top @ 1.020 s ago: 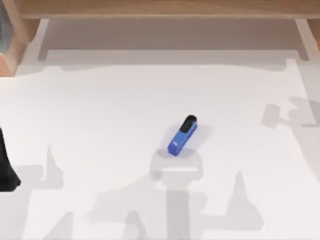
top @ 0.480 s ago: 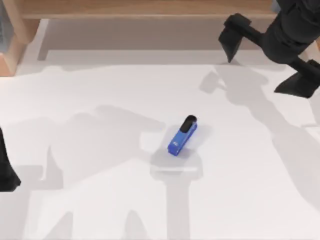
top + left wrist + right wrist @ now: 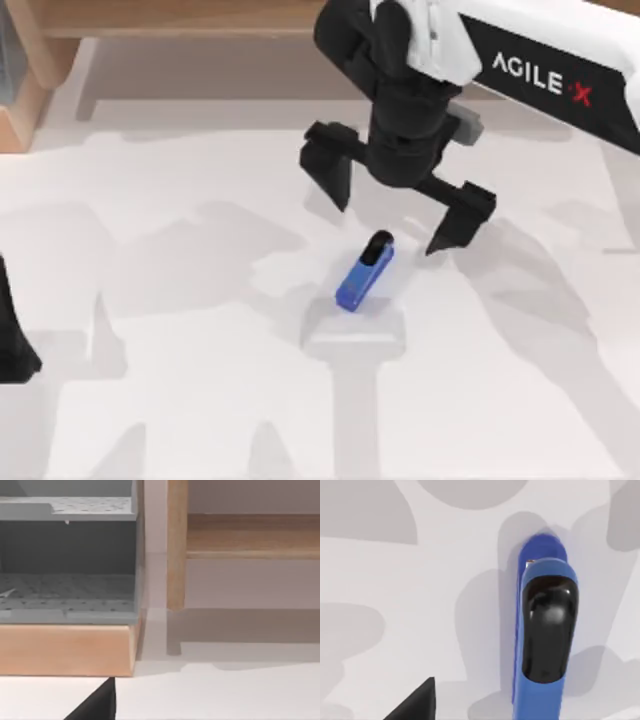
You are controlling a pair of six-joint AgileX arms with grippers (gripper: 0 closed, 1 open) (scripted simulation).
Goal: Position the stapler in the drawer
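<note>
The white table (image 3: 180,400) carries the blue stapler (image 3: 364,272), lying flat near its middle.

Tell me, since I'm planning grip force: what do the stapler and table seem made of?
The stapler looks like hard plastic: smooth matte blue body, and a glossy black cap showing a soft highlight in the right wrist view. The table looks like a matte white surface with no reflections; material unclear.

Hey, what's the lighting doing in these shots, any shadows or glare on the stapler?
Top view: broad soft grey shadows overlap on the white table, one lying under the stapler below the open right hand. Right wrist view: a pale glare spot sits on the stapler's glossy black end. Left wrist view: the drawer interior is shaded.
</note>
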